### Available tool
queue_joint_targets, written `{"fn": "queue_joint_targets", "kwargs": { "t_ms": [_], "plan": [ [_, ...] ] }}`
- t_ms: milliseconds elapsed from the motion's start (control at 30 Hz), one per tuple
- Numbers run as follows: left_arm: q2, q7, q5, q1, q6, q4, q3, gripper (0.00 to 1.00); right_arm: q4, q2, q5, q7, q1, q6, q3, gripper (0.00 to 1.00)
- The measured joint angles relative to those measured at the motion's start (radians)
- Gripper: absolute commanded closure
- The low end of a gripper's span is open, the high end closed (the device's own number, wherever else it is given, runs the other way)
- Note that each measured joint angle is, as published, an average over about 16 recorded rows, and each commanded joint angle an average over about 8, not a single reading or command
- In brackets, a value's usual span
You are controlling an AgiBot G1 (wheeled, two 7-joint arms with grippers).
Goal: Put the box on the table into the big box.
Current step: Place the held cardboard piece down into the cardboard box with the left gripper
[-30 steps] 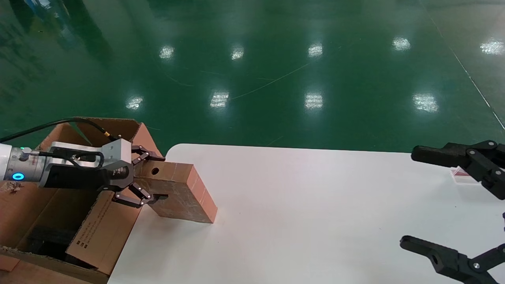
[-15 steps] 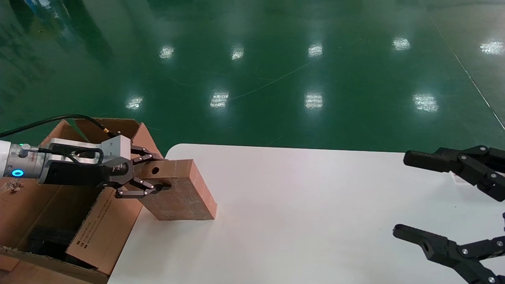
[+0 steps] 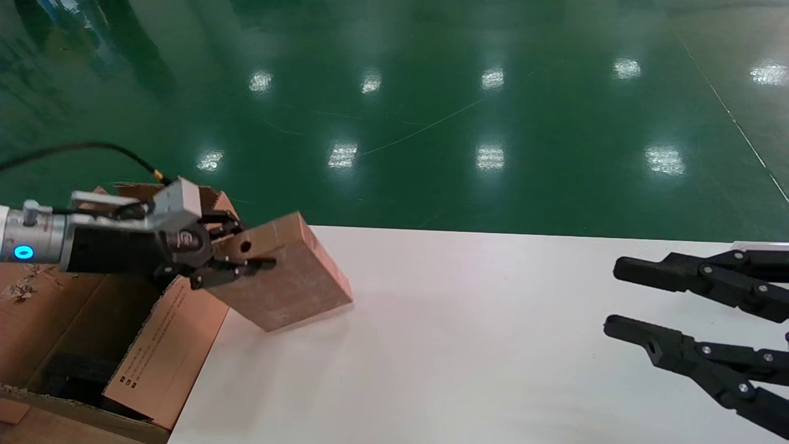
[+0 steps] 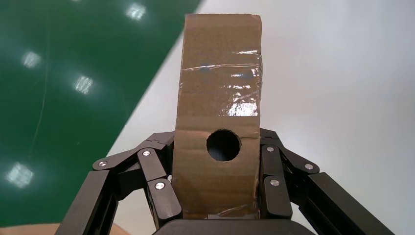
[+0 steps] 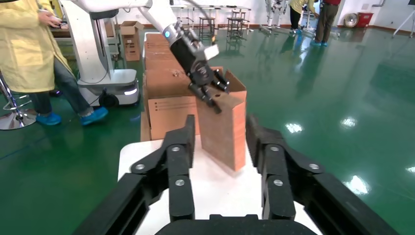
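The box (image 3: 290, 280), small, flat and brown with a round hole in its narrow end, hangs tilted over the left corner of the white table (image 3: 468, 345). My left gripper (image 3: 243, 253) is shut on its holed end. In the left wrist view the fingers (image 4: 156, 176) press both broad sides of the box (image 4: 220, 93). The big box (image 3: 157, 351) stands open beside the table's left edge, with dark foam inside. My right gripper (image 3: 610, 302) hovers open and empty over the table's right side. From there the box (image 5: 222, 132) shows beyond my right gripper (image 5: 220, 125).
Shiny green floor surrounds the table. In the right wrist view, a person in a yellow coat (image 5: 29, 49), another white robot base (image 5: 107, 73) and more cartons (image 5: 131, 34) stand beyond the big box (image 5: 171, 105).
My left gripper closed on the box, then raised and tilted it off the table. My right gripper narrowed its opening and shifted slightly left.
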Motion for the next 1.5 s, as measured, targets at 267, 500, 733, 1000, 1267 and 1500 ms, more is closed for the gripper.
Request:
{"fn": "queue_joint_targets", "kwargs": {
  "t_ms": [267, 500, 733, 1000, 1267, 1500],
  "plan": [
    [-0.045, -0.24, -0.024, -0.079, -0.003, 0.012, 0.021, 1.0, 0.0, 0.0, 0.0, 0.0, 0.0, 0.0, 0.0, 1.0],
    [-0.109, -0.432, -0.001, -0.17, -0.017, -0.016, 0.05, 1.0, 0.0, 0.0, 0.0, 0.0, 0.0, 0.0, 0.0, 1.0],
    [-0.179, -0.576, 0.041, -0.268, -0.037, -0.079, 0.072, 1.0, 0.0, 0.0, 0.0, 0.0, 0.0, 0.0, 0.0, 1.0],
    [-0.256, -0.69, 0.092, -0.367, -0.061, -0.172, 0.084, 1.0, 0.0, 0.0, 0.0, 0.0, 0.0, 0.0, 0.0, 1.0],
    [-0.336, -0.765, 0.177, -0.422, -0.084, -0.257, 0.107, 1.0, 0.0, 0.0, 0.0, 0.0, 0.0, 0.0, 0.0, 1.0],
    [-0.385, -0.776, 0.233, -0.4, -0.125, -0.261, 0.135, 1.0, 0.0, 0.0, 0.0, 0.0, 0.0, 0.0, 0.0, 1.0]
  ]
}}
